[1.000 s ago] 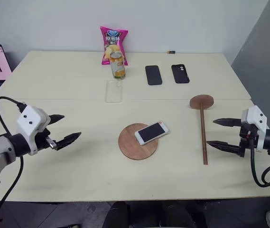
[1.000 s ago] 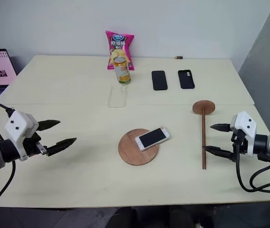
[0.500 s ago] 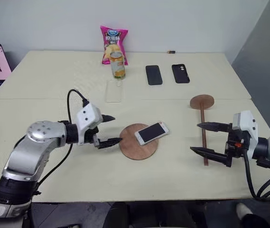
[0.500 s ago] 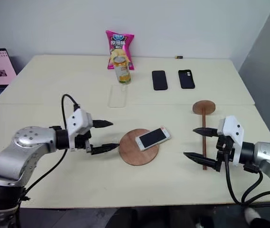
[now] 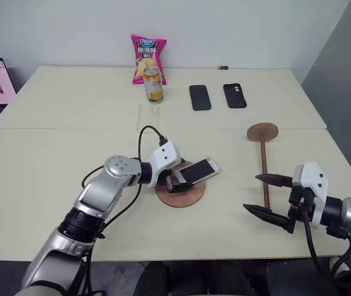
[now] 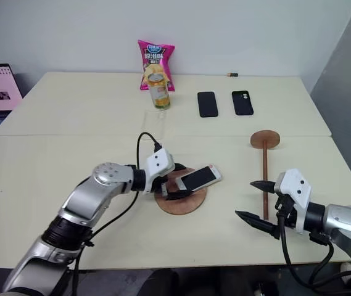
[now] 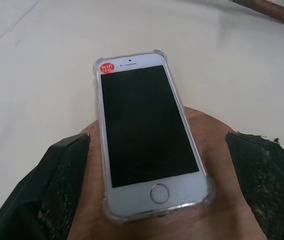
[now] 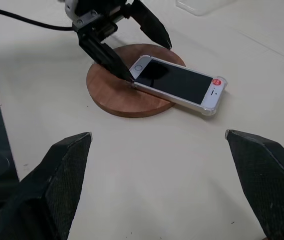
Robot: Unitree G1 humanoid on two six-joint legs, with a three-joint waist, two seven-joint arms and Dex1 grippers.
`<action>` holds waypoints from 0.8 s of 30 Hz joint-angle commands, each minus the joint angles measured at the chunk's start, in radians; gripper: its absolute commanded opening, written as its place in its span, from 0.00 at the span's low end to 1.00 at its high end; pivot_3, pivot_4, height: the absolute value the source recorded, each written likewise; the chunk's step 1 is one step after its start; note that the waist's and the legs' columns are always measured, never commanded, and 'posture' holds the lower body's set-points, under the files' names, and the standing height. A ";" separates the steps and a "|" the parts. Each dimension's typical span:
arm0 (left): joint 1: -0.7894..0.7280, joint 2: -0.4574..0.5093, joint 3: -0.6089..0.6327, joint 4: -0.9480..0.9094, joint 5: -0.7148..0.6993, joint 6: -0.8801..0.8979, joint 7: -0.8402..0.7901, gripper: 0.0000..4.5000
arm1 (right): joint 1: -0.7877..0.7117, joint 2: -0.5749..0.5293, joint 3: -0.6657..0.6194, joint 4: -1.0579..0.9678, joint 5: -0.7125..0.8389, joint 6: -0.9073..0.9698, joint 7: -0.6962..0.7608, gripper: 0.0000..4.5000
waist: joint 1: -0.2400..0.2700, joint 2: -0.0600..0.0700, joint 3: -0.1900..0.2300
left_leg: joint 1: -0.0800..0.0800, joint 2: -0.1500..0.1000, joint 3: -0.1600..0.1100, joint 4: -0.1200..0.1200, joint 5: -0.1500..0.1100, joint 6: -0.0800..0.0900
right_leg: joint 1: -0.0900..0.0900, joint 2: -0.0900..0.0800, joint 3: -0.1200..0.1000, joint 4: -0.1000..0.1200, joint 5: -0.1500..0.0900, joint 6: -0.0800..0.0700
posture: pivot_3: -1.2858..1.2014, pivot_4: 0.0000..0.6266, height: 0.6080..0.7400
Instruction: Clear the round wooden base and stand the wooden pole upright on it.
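Bright, even light all across the pale table (image 5: 52, 160), no glare.
Shadows are soft and short under the phone (image 7: 144, 127); in the left wrist view the black fingertips (image 7: 57, 185) blur close to the lens, and the far edge goes soft.

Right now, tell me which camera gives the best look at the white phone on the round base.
The left wrist view: the white phone lies face up between the open left gripper's fingers, overhanging the round wooden base. The right wrist view shows it slantwise from farther off; the head views show it small.
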 commanded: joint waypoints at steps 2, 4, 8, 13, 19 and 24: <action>-0.031 -0.049 -0.024 0.010 0.049 0.013 0.058 1.00 | 0.014 -0.002 -0.032 -0.037 0.004 -0.023 -0.005 1.00 | 0.001 0.000 0.000 | 0.000 0.000 0.000 0.000 0.000 0.000 | 0.000 0.000 0.000 0.000 0.000 0.000 | 0.52 0.24 1.00; -0.043 -0.082 -0.035 0.032 0.065 0.020 0.082 1.00 | 0.012 -0.004 -0.030 -0.038 0.005 -0.028 -0.001 1.00 | 0.002 0.000 0.000 | 0.000 0.000 0.000 0.000 0.000 0.000 | 0.000 0.000 0.000 0.000 0.000 0.000 | 0.52 0.24 1.00; -0.046 -0.113 -0.047 0.050 0.079 0.059 0.096 1.00 | 0.006 -0.011 -0.021 -0.039 -0.002 -0.040 0.011 1.00 | 0.001 0.000 0.000 | 0.000 -0.001 0.000 0.000 0.000 0.000 | 0.000 0.000 0.000 0.000 0.000 0.000 | 0.52 0.24 1.00; -0.043 -0.124 -0.048 0.050 0.077 0.117 0.102 1.00 | -0.011 -0.015 -0.011 -0.043 0.001 -0.037 0.006 1.00 | 0.001 0.000 -0.001 | 0.000 0.000 0.000 0.000 0.000 0.000 | 0.001 0.000 0.000 0.000 0.000 0.000 | 0.52 0.24 1.00; -0.038 -0.123 -0.041 0.049 0.074 0.147 0.103 0.92 | -0.029 -0.018 -0.007 -0.055 0.013 -0.023 -0.003 1.00 | 0.001 0.000 -0.002 | 0.001 0.000 0.000 0.000 0.000 0.000 | 0.001 0.000 0.000 0.000 0.000 0.000 | 0.52 0.24 1.00; -0.032 -0.113 -0.046 0.037 0.068 0.143 0.081 0.73 | -0.048 -0.021 -0.008 -0.060 0.029 -0.008 -0.006 1.00 | 0.001 0.000 -0.002 | 0.001 0.000 0.000 0.000 0.000 -0.001 | 0.001 0.000 0.000 0.000 0.000 0.000 | 0.52 0.24 1.00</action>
